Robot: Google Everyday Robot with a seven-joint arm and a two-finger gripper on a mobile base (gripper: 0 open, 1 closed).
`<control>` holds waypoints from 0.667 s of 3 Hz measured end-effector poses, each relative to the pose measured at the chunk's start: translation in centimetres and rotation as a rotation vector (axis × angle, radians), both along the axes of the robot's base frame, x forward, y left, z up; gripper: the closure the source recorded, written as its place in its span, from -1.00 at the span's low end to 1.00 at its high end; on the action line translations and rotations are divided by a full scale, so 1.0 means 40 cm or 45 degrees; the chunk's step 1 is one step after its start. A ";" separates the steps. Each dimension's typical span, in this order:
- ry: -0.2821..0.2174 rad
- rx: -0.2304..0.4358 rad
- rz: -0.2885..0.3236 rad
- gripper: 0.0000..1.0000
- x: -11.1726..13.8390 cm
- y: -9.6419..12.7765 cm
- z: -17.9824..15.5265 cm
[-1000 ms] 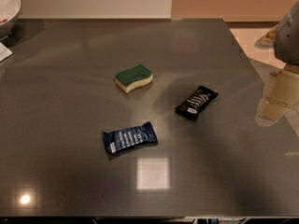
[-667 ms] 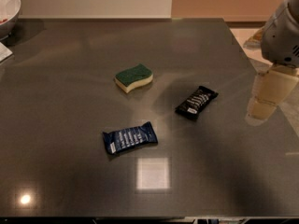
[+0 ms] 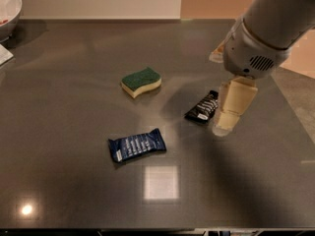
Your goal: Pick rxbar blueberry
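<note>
The rxbar blueberry (image 3: 137,145), a flat dark blue wrapper with white lettering, lies on the dark table (image 3: 69,107) in front of centre. My gripper (image 3: 227,118) hangs from the arm coming in from the upper right. It is to the right of the blue bar and well apart from it, just right of a black-wrapped bar (image 3: 202,107), part of which it covers. Nothing shows in its grasp.
A green and yellow sponge (image 3: 141,81) lies behind the blue bar. A white bowl (image 3: 7,10) stands at the far left corner, with a white item below it at the left edge. The table's right edge runs close behind the arm.
The arm has swung in from the right edge toward the table's middle, and the gripper now sits next to the black bar. The bars and sponge have not moved.
</note>
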State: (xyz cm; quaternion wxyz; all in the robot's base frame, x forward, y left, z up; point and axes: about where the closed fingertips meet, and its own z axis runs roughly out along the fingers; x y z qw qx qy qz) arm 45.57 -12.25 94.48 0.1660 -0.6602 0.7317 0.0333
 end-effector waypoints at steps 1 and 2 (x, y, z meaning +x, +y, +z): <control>0.025 0.068 0.071 -1.00 -0.002 0.096 -0.038; 0.047 0.095 0.141 -1.00 -0.010 0.183 -0.083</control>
